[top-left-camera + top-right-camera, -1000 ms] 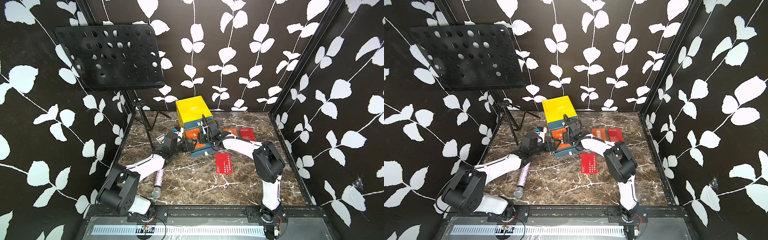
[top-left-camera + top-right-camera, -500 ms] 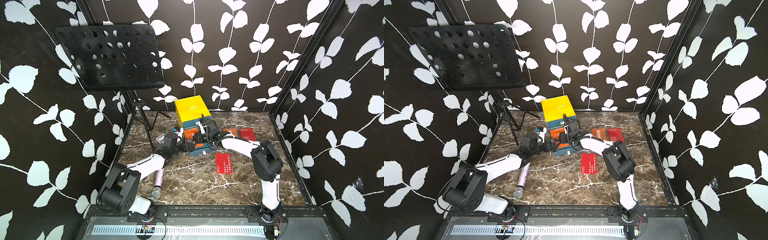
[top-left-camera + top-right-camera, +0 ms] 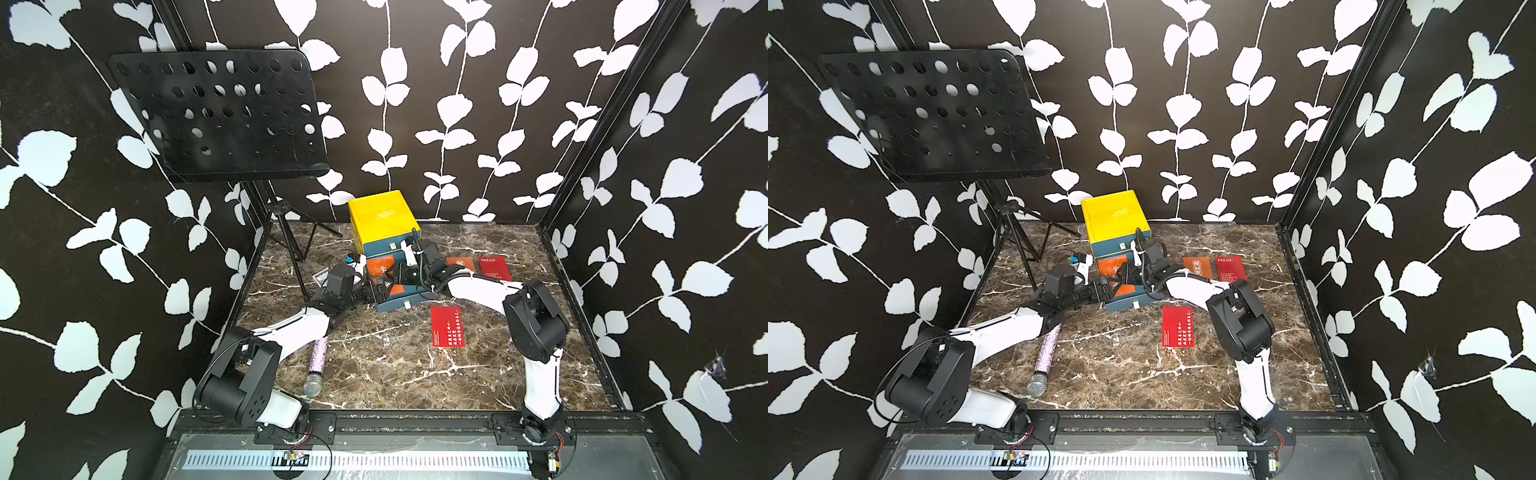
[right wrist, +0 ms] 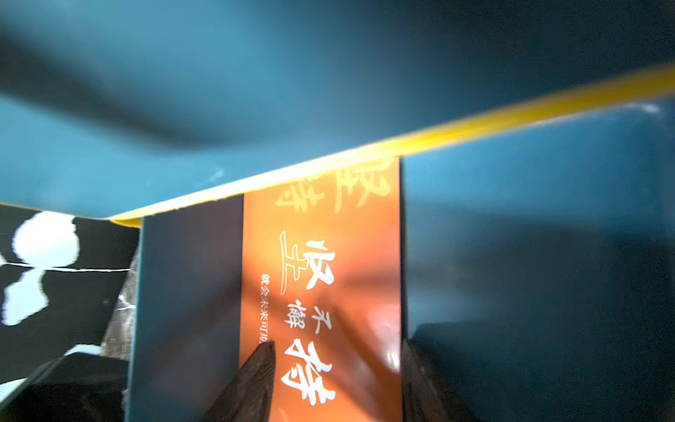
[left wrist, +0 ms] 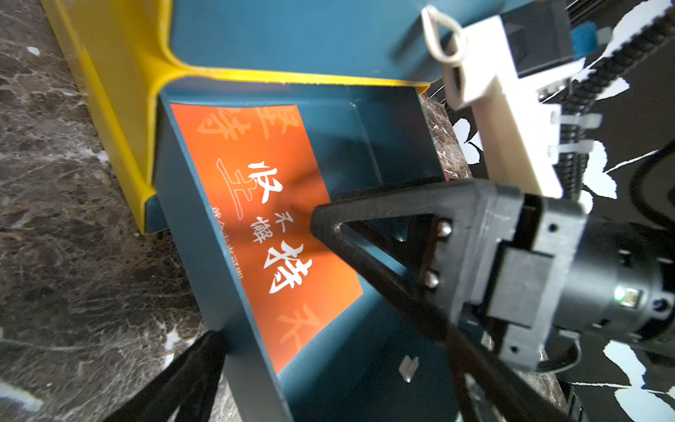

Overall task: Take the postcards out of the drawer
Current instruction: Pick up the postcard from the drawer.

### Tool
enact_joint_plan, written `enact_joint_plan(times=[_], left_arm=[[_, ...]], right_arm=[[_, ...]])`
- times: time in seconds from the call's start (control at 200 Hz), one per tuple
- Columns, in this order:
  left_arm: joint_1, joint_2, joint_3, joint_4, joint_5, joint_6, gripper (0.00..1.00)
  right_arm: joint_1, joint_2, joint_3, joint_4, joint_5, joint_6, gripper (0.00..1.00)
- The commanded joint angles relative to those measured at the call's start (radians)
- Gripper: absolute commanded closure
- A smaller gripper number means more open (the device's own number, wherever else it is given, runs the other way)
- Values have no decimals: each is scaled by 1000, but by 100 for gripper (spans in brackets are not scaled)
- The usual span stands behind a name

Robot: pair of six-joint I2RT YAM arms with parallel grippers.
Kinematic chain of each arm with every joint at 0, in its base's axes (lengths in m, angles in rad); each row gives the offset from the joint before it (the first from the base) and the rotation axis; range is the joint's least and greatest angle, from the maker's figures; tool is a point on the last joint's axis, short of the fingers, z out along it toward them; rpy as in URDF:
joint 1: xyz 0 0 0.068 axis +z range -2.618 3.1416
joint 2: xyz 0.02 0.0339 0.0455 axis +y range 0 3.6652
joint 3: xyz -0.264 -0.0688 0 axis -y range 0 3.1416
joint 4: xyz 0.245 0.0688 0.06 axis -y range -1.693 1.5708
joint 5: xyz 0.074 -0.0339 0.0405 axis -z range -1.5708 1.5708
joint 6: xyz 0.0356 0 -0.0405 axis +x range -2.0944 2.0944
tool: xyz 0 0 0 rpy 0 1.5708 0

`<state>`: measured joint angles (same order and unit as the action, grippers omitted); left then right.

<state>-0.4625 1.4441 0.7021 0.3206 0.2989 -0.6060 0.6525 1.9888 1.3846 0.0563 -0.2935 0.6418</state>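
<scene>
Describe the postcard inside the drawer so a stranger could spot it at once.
At the back of the marble table stands a yellow-topped teal box, its bottom drawer pulled out. An orange postcard with white characters lies in that drawer; the other three cards, two red and one orange, lie on the marble outside it.

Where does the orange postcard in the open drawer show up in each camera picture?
Top view: orange postcard mid-picture, under the yellow box.
Top view: orange postcard just left of middle.
Left wrist: orange postcard across the middle.
Right wrist: orange postcard near the middle.
Shared landmark: yellow box.
</scene>
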Motion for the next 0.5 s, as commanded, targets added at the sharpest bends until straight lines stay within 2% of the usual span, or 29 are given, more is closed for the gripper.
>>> enact_joint_plan(times=[0.0, 0.495], left_arm=[[4, 5, 10, 8, 9, -1, 4], [4, 10, 23, -10, 9, -5, 4]], right_arm=[[4, -79, -15, 93, -72, 45, 48], [-16, -104, -66, 111, -114, 89, 66]])
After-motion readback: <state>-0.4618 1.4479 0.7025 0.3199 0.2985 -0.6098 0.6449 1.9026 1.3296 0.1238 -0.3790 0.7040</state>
